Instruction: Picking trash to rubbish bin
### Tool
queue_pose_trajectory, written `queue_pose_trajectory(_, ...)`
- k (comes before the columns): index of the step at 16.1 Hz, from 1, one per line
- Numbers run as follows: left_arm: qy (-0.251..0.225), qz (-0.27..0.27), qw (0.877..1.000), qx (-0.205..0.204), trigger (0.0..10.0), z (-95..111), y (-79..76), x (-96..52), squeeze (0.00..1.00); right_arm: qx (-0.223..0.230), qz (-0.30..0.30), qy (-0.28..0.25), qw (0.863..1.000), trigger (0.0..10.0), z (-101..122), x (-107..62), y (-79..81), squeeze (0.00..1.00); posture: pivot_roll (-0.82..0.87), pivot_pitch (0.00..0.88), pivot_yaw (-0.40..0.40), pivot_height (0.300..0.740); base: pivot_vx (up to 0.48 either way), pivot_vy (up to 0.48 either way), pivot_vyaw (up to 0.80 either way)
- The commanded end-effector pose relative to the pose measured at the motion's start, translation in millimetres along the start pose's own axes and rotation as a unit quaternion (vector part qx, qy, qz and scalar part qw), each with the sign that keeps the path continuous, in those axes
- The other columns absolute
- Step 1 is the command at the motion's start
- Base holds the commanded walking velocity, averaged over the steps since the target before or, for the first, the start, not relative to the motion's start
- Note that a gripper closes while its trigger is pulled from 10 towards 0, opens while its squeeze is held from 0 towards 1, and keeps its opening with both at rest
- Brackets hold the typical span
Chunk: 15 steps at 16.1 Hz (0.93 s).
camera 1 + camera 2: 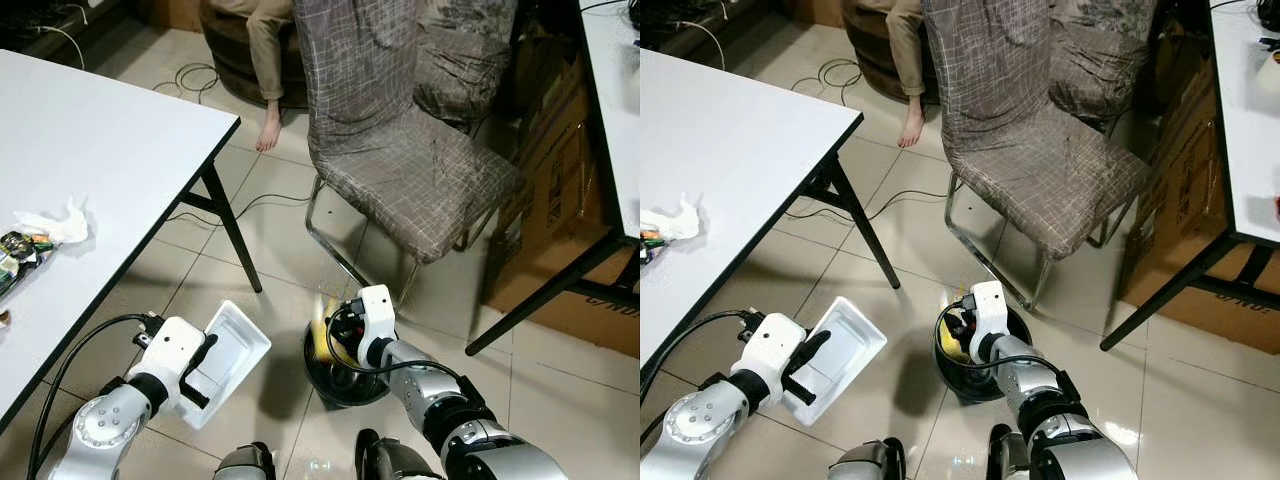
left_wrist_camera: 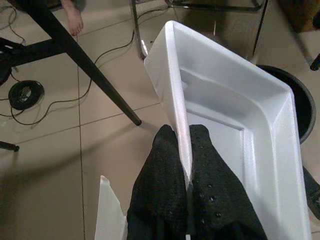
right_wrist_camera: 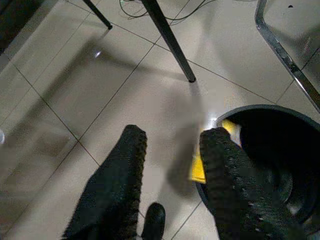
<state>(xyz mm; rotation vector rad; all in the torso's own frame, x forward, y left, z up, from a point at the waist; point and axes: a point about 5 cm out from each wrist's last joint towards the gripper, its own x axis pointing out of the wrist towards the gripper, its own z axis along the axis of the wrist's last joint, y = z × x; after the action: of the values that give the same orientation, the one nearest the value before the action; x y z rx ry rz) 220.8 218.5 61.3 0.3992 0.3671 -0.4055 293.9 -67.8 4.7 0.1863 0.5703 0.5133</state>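
On beige tiles point(image 1: 290, 300), left fingers point(image 2: 210, 180) pinching white tray point(image 1: 232, 350); right fingers point(image 3: 227, 175) parted over black bin point(image 1: 980, 385).

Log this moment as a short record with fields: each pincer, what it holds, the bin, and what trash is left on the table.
left pincer: shut on the rim of the white foam tray, held above the floor beside the table
right pincer: open, holding nothing, over the left rim of the bin
bin: black, round, on the tiled floor in front of the chair; something yellow inside
table: white; crumpled tissue and a dark wrapper on it
person: a bare foot beyond the table
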Motion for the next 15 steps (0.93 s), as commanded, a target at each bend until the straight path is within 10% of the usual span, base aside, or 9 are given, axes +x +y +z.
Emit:
queue_pose_trajectory(1, 0.014, -0.004, 1.000, -0.006, 10.0, -5, -1.4, -0.9, 0.00, 0.007, -0.003, 0.011, 1.000, 10.0, -8, -1.4, -0.6, 1.00, 0.13, 0.199, 0.023, 0.740, 0.000, 0.000, 0.00)
queue_pose_trajectory(4, 0.005, 0.006, 1.000, -0.020, 10.0, -4, -4.0, 5.5, 0.00, -0.031, -0.041, 0.016, 0.999, 10.0, -8, -4.5, -10.0, 0.98, 0.11, 0.180, 0.022, 0.740, 0.000, 0.000, 0.00)
queue_pose_trajectory(5, 0.002, 0.006, 0.999, -0.035, 10.0, -3, -9.8, 12.8, 0.00, -0.034, -0.068, -0.004, 0.997, 10.0, -6, -8.5, -17.8, 0.00, 0.08, 0.163, 0.021, 0.740, 0.000, 0.000, 0.00)
queue_pose_trajectory(15, -0.021, -0.064, 0.997, -0.040, 10.0, 28, -60.6, 89.7, 0.00, -0.031, -0.187, -0.087, 0.978, 10.0, -29, -77.5, -43.4, 0.00, -0.10, 0.095, 0.065, 0.740, 0.000, 0.000, -0.63)
